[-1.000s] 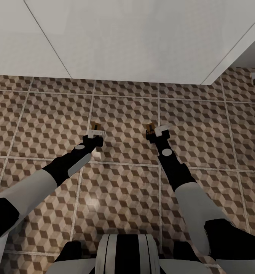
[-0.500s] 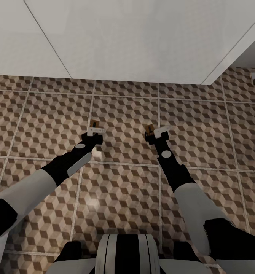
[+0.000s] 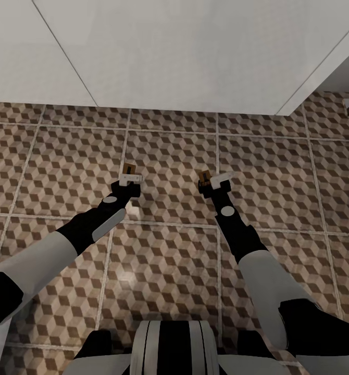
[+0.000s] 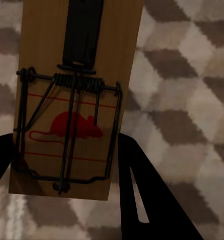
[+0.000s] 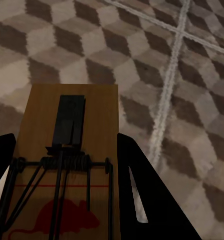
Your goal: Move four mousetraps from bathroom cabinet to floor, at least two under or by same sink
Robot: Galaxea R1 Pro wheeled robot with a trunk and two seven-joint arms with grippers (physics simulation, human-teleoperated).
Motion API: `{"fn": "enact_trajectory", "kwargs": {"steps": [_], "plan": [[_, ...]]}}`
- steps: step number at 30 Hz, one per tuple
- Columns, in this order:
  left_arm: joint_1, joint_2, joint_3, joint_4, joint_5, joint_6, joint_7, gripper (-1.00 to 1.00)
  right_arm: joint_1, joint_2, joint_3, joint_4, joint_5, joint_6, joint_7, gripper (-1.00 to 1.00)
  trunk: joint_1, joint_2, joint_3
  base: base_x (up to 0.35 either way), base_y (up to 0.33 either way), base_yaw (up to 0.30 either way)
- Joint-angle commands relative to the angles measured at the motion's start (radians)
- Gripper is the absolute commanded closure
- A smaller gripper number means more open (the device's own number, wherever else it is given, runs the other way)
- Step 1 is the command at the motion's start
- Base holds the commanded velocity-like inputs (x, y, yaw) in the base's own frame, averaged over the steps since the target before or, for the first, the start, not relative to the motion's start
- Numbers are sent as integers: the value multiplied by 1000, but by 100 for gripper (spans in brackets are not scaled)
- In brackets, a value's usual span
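Traps sit one in each of my pincers: the left trap (image 4: 71, 95) between the closed fingers of my left pincer (image 3: 128, 179), the right trap (image 5: 66, 165) clamped in my right pincer (image 3: 216, 182). Each board's long axis runs straight out ahead of the fingers. Both hang low over the floor (image 3: 169, 260), just before the sink (image 3: 195, 52), so setting down means lowering and letting go.
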Motion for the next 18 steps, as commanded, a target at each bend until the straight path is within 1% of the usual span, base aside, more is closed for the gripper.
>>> {"fn": "enact_trajectory", "kwargs": {"steps": [1,18], "plan": [[-1,1,-5,-3,2,4,11,100,-1,0,1,1,7,-2,-5,100,0,0,-1,0,0,0],[-1,1,-4,-5,2,4,12,100,-1,0,1,3,7,-2,-5,100,6,-3,-1,0,0,0]]}}
